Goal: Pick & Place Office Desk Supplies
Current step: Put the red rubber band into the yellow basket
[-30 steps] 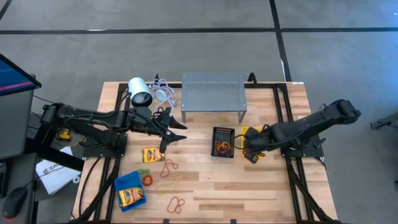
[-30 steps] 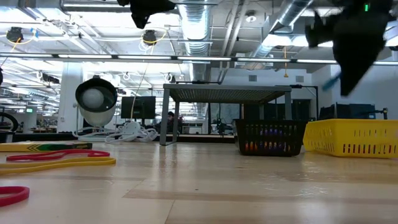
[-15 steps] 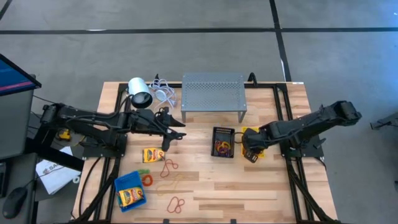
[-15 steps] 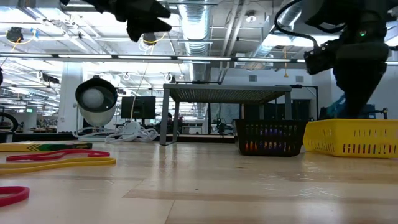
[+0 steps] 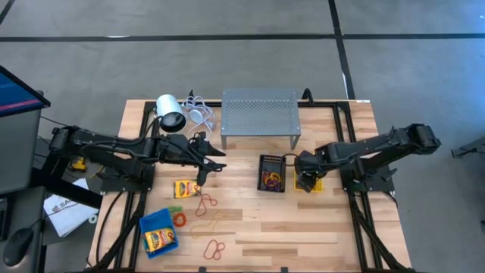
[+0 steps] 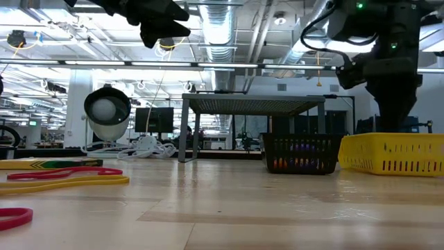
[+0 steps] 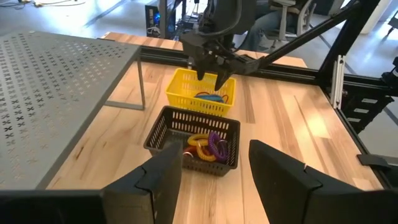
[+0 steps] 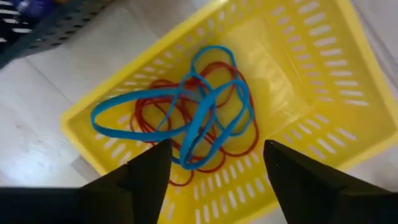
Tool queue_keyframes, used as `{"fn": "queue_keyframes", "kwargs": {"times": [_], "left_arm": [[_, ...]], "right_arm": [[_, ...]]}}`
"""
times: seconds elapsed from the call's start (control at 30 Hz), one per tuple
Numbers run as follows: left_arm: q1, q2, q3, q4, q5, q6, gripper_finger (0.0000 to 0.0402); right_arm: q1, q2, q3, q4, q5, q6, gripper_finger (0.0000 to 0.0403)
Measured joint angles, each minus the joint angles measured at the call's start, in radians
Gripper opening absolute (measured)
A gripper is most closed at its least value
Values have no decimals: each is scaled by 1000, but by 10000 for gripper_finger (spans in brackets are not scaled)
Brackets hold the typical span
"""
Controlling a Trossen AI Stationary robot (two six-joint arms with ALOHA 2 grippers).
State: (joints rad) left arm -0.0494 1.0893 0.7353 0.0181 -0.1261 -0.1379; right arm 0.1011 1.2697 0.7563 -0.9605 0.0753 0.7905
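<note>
My right gripper (image 8: 217, 152) hangs open, pointing down, over the yellow bin (image 8: 298, 68). In that bin lie pale blue rubber bands (image 8: 199, 118) on red ones (image 8: 239, 140), free of the fingers. The black bin (image 5: 272, 173) beside it holds more bands. My left gripper (image 5: 204, 163) hovers open and empty above the table's left middle. Below it a yellow crayon box (image 5: 184, 188) lies flat on the table. A second crayon box (image 5: 157, 240) lies in the blue bin (image 5: 155, 221). Loose bands (image 5: 208, 225) lie on the wood near the front.
A grey perforated stand (image 5: 259, 114) is at the back middle, with a white cylinder (image 5: 170, 112) and its cable to its left. Black frame rails (image 5: 345, 129) run along both table sides.
My right gripper has come down a little above the yellow bin. My left gripper has sunk a little.
</note>
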Motion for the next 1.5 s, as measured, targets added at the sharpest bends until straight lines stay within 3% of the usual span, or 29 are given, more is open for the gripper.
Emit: {"fn": "queue_keyframes", "kwargs": {"times": [0.23,0.53,0.67,0.83,1.17,1.5], "left_arm": [[0,0,0,-4,3,1,182],[-16,0,0,-66,172,-48,182],[-44,6,2,-137,182,-54,182],[-100,85,14,-284,120,-61,182],[-164,332,90,-611,101,-62,182],[-196,430,118,-609,152,-76,182]], "right_arm": [[-6,0,0,-1,5,-12,243],[-4,-46,21,65,5,-60,204],[-4,-108,59,88,-49,-99,191],[-3,-187,71,211,-122,-121,180],[39,-221,72,424,-115,-170,166],[78,-180,70,437,-79,-198,154]]}}
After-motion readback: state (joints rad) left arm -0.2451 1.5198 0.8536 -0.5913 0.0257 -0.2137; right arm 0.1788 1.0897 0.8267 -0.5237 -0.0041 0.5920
